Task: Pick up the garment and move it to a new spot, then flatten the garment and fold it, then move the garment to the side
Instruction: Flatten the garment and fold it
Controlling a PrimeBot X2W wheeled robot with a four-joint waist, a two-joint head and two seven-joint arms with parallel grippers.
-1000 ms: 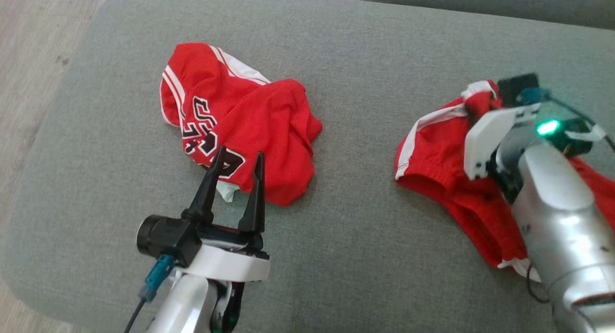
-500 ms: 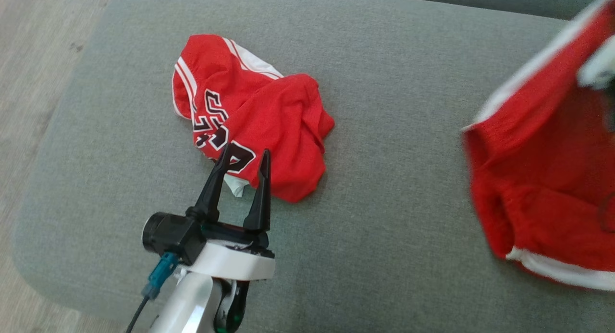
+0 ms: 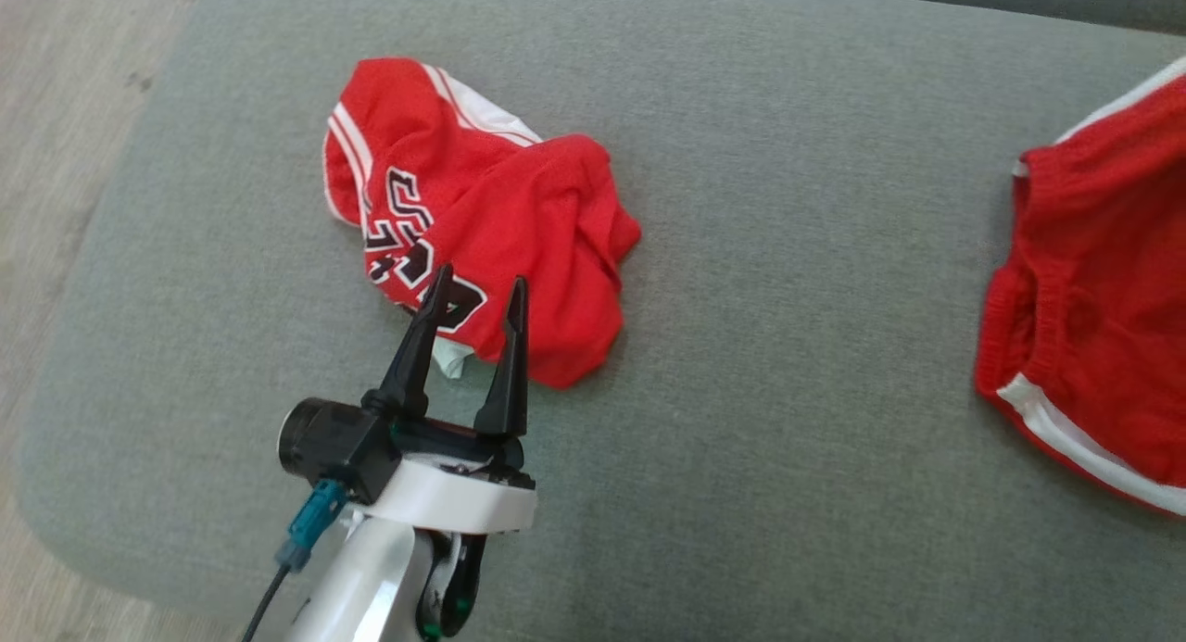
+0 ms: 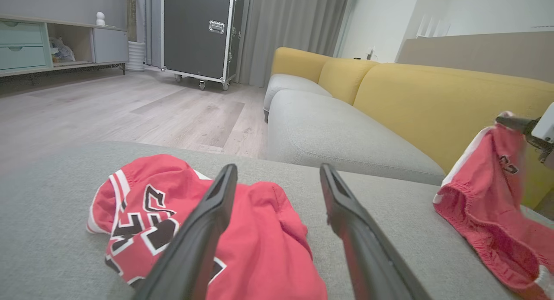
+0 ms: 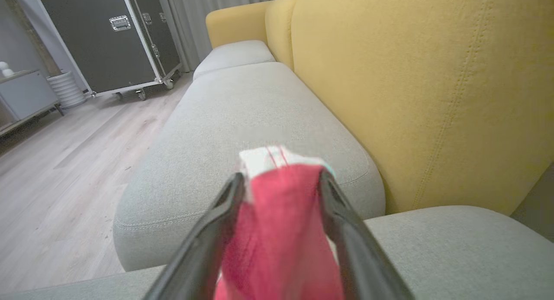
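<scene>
Between the two fingers of the right gripper point(image 5: 281, 179) a bunch of the red shorts point(image 5: 277, 235) is being let go. The jaws are fairly far apart and opening, with the cloth still between them. A white-trimmed edge is uppermost at the fingertips. In the left wrist view the rest is seen hanging from there — probably to be laid down at a new spot. Whether the lowest folds are clear of the grey cushion point(image 3: 760, 438) cannot be told. The right arm is raised, its fingers pointed roughly level toward the yellow sofa back point(image 5: 411, 96).

The left gripper point(image 3: 481, 277) is held wide open and empty — low over the cushion, its tips at the near hem of a crumpled red jersey point(image 3: 519, 225), well apart from the shorts.
</scene>
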